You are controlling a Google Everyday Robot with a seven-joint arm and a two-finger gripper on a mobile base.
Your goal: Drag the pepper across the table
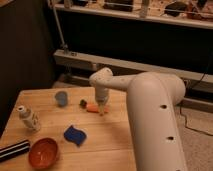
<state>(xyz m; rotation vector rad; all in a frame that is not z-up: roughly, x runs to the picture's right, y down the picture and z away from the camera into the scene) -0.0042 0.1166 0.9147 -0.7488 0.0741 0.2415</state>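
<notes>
Closed fingers [103, 110] touch one end of the pepper [92, 107] on the table [107, 142].

Blue cup [61, 98], white bottle [29, 118], orange bowl [43, 152], possibly blue sponge [74, 135]

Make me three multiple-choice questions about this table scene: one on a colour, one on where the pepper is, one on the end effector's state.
1. The bowl on the table is: A green, B orange, C white.
2. The pepper lies: A in the bowl, B right of the blue cup, C on the floor.
3. The end effector is: A open over the bowl, B out of view, C shut at the pepper.
Answers: B, its inside shows orange; B, the cup stands to its left; C, its tips sit closed at the pepper's right end.
</notes>
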